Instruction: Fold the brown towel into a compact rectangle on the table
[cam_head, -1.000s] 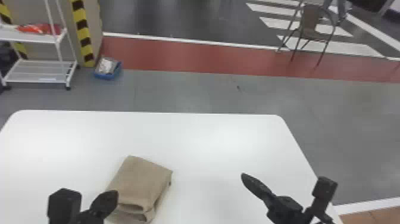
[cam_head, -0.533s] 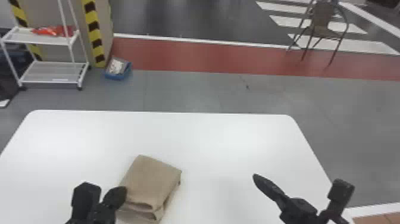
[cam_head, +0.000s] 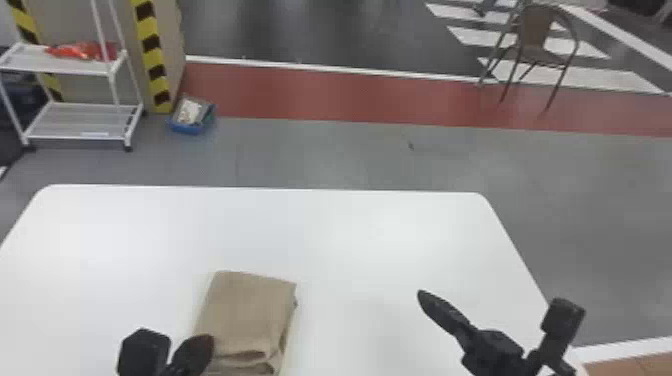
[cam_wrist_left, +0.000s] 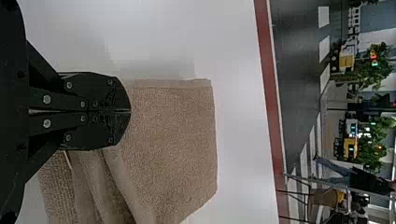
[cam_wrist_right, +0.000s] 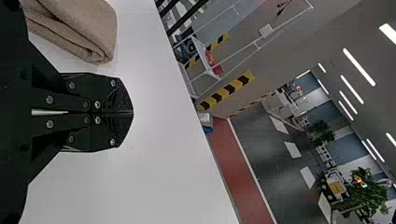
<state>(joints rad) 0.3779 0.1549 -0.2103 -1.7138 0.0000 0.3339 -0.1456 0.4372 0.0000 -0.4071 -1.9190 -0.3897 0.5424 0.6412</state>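
Note:
The brown towel (cam_head: 250, 310) lies folded into a thick, roughly rectangular stack on the white table (cam_head: 350, 240), its layered folds at the near end. By the towel's near left side is my left gripper (cam_head: 197, 347). In the left wrist view, the left gripper (cam_wrist_left: 130, 111) is shut, its tips overlapping the edge of the towel (cam_wrist_left: 173, 140); whether they touch it I cannot tell. Well to the right of the towel stands my right gripper (cam_head: 425, 299). The right wrist view has the right gripper (cam_wrist_right: 132, 112) shut on nothing, with the towel's rounded folded edge (cam_wrist_right: 95, 28) off to one side.
Beyond the table's far edge (cam_head: 260, 188), a white shelf rack (cam_head: 80, 122) and a blue bin (cam_head: 190, 122) stand on the floor at the left. A chair (cam_head: 537, 40) is far back on the right.
The head view has swayed sideways. The towel has turned slightly, its far edge squarer to the table, and my left gripper has shifted a little beside it. My right gripper has barely moved.

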